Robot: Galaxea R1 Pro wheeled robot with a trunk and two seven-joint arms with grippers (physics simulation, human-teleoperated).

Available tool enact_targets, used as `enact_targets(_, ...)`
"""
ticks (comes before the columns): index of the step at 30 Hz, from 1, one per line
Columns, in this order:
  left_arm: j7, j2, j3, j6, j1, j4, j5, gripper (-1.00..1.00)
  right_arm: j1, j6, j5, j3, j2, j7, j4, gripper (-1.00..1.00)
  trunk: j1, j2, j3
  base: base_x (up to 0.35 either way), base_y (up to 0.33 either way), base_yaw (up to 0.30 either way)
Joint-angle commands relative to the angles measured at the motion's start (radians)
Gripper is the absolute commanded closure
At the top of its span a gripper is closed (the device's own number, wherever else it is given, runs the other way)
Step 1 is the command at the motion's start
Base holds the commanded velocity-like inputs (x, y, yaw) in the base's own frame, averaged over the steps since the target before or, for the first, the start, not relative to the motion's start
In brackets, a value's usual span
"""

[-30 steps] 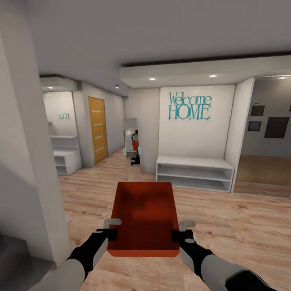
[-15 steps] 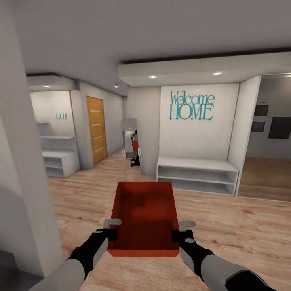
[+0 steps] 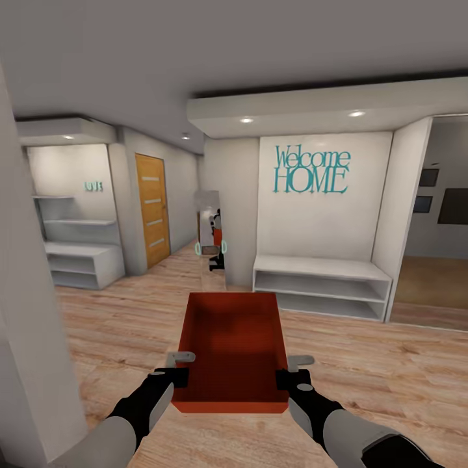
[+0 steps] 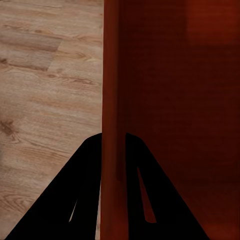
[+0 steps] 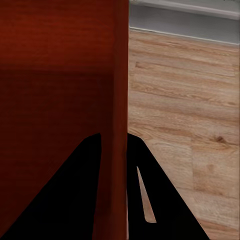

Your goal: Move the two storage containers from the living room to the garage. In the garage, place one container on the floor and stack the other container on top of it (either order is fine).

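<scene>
Head view, left to right: a white shelf unit (image 3: 84, 263) stands against the far wall well beyond the left tool, with an orange-brown wooden door (image 3: 152, 209) beside it. The left tool (image 3: 174, 376) is clenched on the left wall of the storage container (image 3: 233, 351); in the left wrist view its two dark fingers (image 4: 85, 190) straddle that orange-red wall (image 4: 112, 100), one outside and one inside. The open-topped container is held level between the two tools, above the light wood plank floor (image 3: 390, 377), its long axis pointing away from the robot. Straight beyond it a narrow mirror (image 3: 211, 237) reflects the robot. The right tool (image 3: 289, 377) grips the container's right wall in the same way; the right wrist view shows a finger (image 5: 150, 200) on either side of the wall (image 5: 120, 100). Beyond the right tool, a low white bench shelf (image 3: 322, 286) sits under teal "Welcome HOME" lettering (image 3: 311, 171)
</scene>
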Motion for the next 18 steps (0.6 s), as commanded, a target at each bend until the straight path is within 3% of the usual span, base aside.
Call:
enact_targets(1, 0.013, 0.025, 0.070, 0.006, -0.001, -0.004, 0.004, 1.00, 0.000, -0.002, -0.010, -0.003, 0.000, 0.002, 0.000, 1.00, 0.001, 0.000, 0.000, 0.323, 0.000, 0.000)
enact_targets(18, 0.013, 0.025, 0.070, 0.006, -0.001, -0.004, 0.004, 1.00, 0.000, -0.002, -0.011, -0.003, -0.001, 0.002, 0.000, 1.00, 0.001, 0.000, 0.000, 0.323, 0.000, 0.000)
